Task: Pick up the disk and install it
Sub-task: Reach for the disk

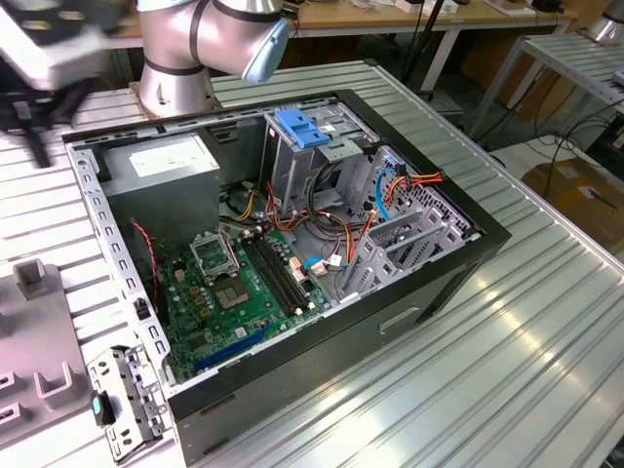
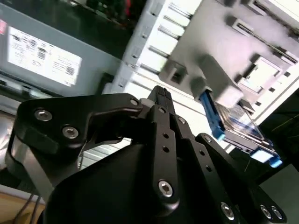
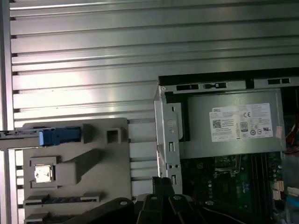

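Disk (image 2: 238,128): on edge in grey fixture (image 1: 34,331), the exterior view's left of PC case (image 1: 492,237); rails exposed for grasping, we judge. Gripper (image 2: 160,91): fingers closed together, empty.

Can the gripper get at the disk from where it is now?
Probably yes. The disk sits on the grey fixture beside the open case, with nothing over it. The gripper hangs above, off to one side, nothing between them; its fingers look shut.
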`<state>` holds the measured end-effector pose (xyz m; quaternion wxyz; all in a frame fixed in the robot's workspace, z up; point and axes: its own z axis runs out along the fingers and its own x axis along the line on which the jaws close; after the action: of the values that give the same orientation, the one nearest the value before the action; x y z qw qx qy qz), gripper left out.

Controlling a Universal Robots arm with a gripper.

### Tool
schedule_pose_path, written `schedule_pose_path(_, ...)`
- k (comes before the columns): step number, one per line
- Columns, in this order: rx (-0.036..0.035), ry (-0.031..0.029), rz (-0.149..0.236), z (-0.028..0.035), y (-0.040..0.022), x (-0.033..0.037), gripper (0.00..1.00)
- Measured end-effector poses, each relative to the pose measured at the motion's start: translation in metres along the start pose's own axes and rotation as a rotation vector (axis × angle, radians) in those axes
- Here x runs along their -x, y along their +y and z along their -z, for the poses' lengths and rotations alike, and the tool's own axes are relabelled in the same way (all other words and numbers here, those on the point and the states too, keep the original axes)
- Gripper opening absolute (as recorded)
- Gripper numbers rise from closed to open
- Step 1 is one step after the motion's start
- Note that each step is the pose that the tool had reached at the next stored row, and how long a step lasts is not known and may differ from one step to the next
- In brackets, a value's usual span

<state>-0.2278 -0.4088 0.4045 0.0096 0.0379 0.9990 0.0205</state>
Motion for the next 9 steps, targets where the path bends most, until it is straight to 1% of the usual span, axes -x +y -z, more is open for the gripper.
schedule_pose_path(2, 0.0005, -0.0021, 0.0, -0.0034, 0.0028, 0.0329, 0.11)
schedule_pose_path(4, 0.0012, -0.0039, 0.0, -0.0068, 0.0068, 0.0593, 0.11)
schedule_pose_path(6, 0.0017, -0.0053, 0.0, -0.0097, 0.0109, 0.0795, 0.11)
schedule_pose_path(8, 0.0021, -0.0062, 0.0, -0.012, 0.0145, 0.0943, 0.11)
schedule_pose_path(9, 0.0024, -0.0064, 0.0, -0.0128, 0.0158, 0.099, 0.11)
